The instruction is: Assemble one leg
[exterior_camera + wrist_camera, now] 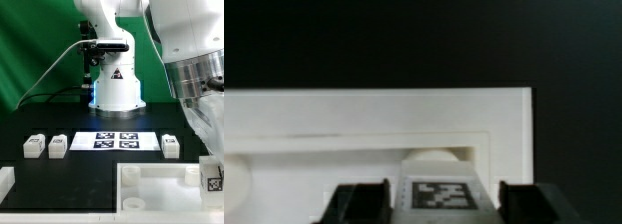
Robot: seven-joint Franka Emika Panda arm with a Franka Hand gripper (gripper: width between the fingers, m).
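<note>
Over the tabletop (331, 120) corner, the gripper (441, 204) jaws clamp 1 leg (439, 189); its tag (445, 196) is black-and-white.

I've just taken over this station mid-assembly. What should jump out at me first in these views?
The tool is shut on a tagged leg, held over a corner of the white tabletop panel, at the front on the exterior view's right. Three more legs sit in a row beside the marker board: two on the exterior view's left, one on its right.
</note>
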